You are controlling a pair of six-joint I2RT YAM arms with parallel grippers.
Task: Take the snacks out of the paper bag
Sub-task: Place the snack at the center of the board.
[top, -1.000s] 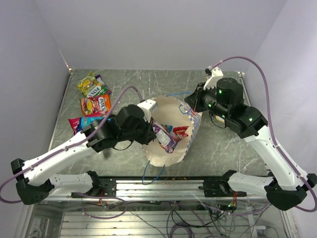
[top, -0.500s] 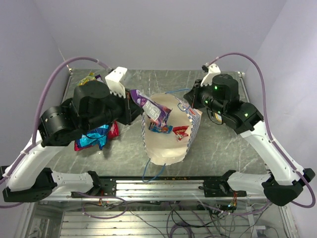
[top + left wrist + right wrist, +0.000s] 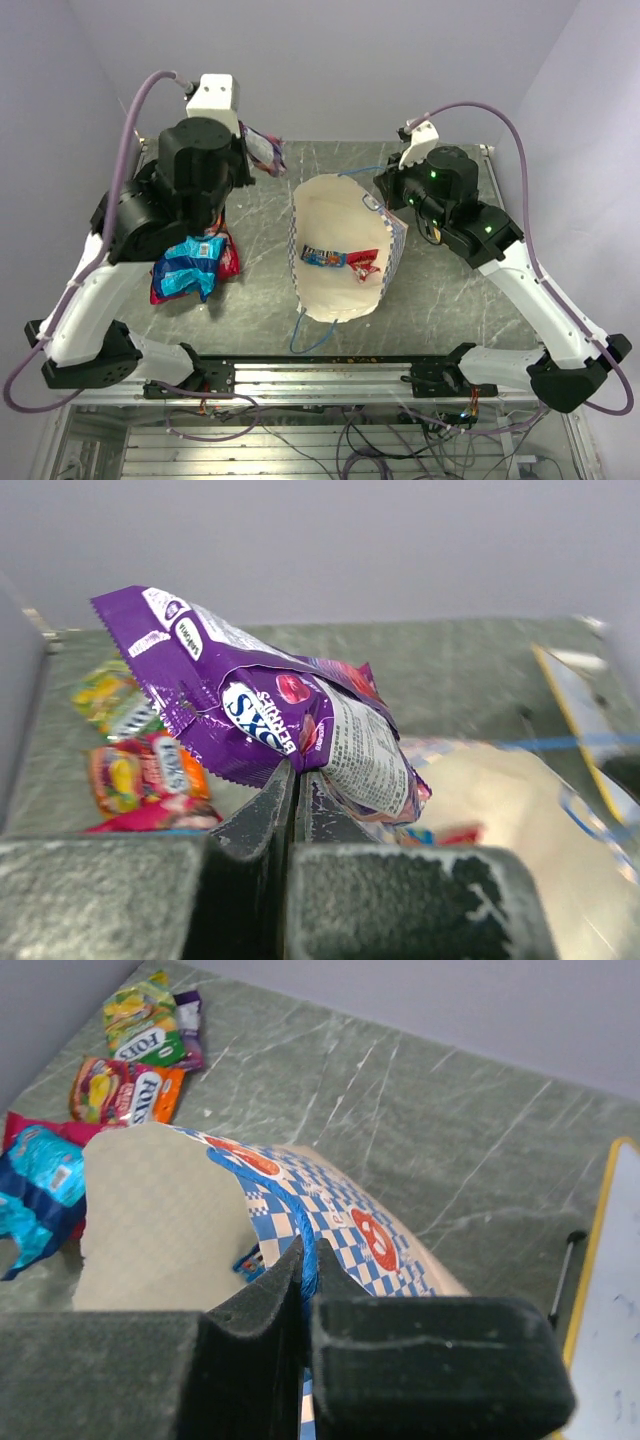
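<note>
The paper bag (image 3: 340,290) lies open mid-table, cream inside, checkered outside (image 3: 370,1240). Two snacks remain inside: a blue packet (image 3: 324,257) and a red one (image 3: 365,264). My left gripper (image 3: 250,150) is raised at the far left and shut on a purple snack packet (image 3: 270,715), held in the air. My right gripper (image 3: 308,1260) is shut on the bag's blue string handle (image 3: 306,1245) at the bag's right rim (image 3: 385,215). More snacks lie on the table at left: a blue packet (image 3: 188,267), a red one (image 3: 229,257), orange (image 3: 125,1090) and yellow-green (image 3: 145,1025).
A flat white board with a tan edge (image 3: 610,1290) lies on the table to the right of the bag. The left arm's body (image 3: 170,200) hides part of the snack pile. Walls close in on three sides.
My left gripper has lifted the purple packet out of the bag and carried it up and back to the far left. The right gripper holds the handle, nearly still.
</note>
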